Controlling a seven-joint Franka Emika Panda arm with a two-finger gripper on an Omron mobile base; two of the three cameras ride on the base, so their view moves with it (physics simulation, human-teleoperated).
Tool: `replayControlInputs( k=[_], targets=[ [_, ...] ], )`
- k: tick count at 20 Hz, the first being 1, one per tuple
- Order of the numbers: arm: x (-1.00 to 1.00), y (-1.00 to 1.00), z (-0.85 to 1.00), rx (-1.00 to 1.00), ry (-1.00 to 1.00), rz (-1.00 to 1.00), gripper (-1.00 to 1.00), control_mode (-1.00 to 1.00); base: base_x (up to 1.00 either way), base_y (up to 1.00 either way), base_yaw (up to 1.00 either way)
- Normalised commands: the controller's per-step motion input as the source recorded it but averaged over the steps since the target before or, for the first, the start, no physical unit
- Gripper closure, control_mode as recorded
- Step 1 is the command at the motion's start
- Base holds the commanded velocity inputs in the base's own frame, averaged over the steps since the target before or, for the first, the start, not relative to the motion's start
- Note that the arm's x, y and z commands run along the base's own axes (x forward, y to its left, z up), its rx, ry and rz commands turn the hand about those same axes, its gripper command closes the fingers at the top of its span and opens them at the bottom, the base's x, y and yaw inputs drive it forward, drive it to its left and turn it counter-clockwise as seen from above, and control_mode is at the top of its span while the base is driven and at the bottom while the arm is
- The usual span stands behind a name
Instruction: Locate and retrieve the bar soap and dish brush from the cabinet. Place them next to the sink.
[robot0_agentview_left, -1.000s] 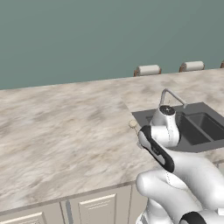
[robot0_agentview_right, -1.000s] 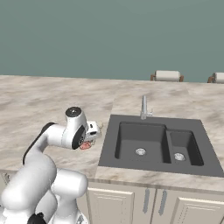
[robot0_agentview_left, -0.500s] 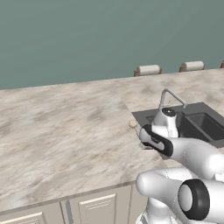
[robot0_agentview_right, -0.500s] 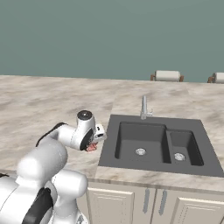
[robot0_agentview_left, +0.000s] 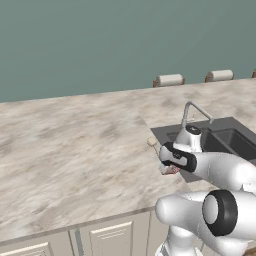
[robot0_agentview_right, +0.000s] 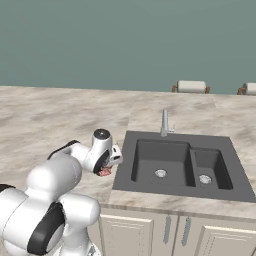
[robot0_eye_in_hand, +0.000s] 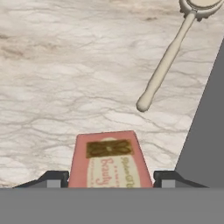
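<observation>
The gripper (robot0_eye_in_hand: 111, 178) has the bar soap (robot0_eye_in_hand: 109, 159) pinched by its long sides just over the counter (robot0_eye_in_hand: 65, 65) beside the sink (robot0_agentview_right: 175, 162), probably light, stiff, a bit slick, with the dish brush (robot0_eye_in_hand: 168, 59) lying near, so set-down room looks tight.

We see the bar soap (robot0_eye_in_hand: 110, 159), a reddish-pink block with a cream label and a small gold-brown emblem, sitting between the two dark fingertips of the hand (robot0_eye_in_hand: 110, 178) just over the marbled tabletop (robot0_eye_in_hand: 65, 65). The dish brush (robot0_eye_in_hand: 173, 52) lies flat on the tabletop just beyond it, its thin beige handle slanting up to a round head, alongside the dark grey sink (robot0_agentview_right: 180, 162).
</observation>
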Motion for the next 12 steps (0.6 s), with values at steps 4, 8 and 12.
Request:
replayControlInputs(
  k=[4,8,12],
  targets=[
    [0.00,0.08,-0.29,0.04,0.00,0.05,-1.00,-1.00,0.00,0.00,0.00],
    [0.00,0.04,-0.29,0.05,0.00,0.06,-1.00,-1.00,0.00,0.00,0.00],
    [0.00,0.05,-0.25,0.04,0.00,0.07,-1.00,-1.00,0.00,0.00,0.00]
  ],
)
